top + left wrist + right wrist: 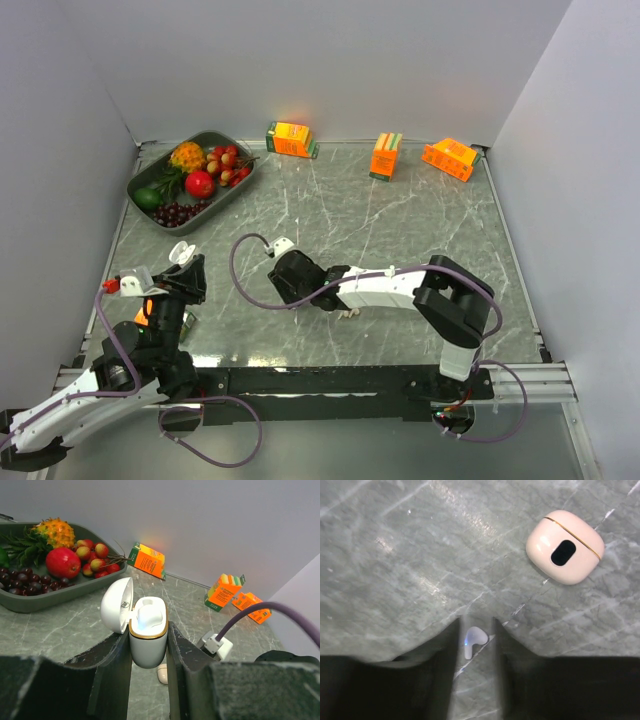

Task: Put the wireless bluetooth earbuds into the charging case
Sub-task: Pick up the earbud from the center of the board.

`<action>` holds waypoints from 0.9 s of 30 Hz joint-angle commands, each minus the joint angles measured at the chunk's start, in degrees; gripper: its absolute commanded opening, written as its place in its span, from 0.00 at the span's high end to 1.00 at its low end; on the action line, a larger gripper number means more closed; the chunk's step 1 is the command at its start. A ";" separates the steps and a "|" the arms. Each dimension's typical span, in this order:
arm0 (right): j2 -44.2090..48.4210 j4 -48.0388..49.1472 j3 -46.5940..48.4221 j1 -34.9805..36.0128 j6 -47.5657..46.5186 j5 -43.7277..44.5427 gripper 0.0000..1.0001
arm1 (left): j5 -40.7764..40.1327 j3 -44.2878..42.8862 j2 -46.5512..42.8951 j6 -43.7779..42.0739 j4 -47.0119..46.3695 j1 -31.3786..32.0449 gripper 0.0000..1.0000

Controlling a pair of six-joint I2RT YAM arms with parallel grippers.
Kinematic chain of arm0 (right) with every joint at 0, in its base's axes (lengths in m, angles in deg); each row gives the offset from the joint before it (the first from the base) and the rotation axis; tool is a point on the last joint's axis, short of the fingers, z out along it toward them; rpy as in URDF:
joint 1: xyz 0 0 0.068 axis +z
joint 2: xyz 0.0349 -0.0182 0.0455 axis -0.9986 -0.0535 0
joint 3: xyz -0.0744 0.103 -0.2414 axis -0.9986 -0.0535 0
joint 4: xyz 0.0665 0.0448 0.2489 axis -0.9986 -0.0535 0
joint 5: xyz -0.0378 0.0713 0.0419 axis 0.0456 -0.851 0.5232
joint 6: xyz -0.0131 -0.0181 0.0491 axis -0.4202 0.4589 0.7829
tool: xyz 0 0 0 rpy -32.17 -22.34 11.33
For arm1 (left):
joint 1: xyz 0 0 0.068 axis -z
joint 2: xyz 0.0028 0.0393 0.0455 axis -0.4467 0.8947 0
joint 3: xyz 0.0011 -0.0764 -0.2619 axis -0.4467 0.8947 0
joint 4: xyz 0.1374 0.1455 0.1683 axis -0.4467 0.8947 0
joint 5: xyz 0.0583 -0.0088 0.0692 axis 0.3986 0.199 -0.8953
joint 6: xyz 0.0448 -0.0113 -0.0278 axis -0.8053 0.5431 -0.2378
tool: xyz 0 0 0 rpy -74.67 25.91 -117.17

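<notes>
Top external: left gripper, lower left of frame, clamped on the white charging case, which stands with its lid raised. Right gripper, centre of frame, points down at the table. Fruit tray upper left, juice cartons along the top edge. Left wrist: the case stands upright at frame centre, pinched between both fingers, lid swung left. A white form sits in one well, whether seated bud or insert cannot be told. A closed pinkish case lies on the table just below the white one. Right wrist: jaws part open, straddling a white earbud at lower centre, nothing gripped. Closed pinkish case upper right. Status, as judged: early, with the loose bud not yet inserted and pickup and seating left to do.
</notes>
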 commanded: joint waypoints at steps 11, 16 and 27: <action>-0.27 -9.85 4.46 -0.01 8.62 2.77 0.41 | 0.05 -1.81 -0.36 1.40 -0.65 0.30 0.99; -1.76 -9.50 4.90 0.08 8.27 2.16 0.41 | 0.32 -1.90 -0.36 1.31 -0.47 0.30 0.99; -5.63 -11.43 8.33 -0.01 7.65 1.72 0.42 | 0.23 -1.81 -0.45 1.49 -0.47 0.21 0.99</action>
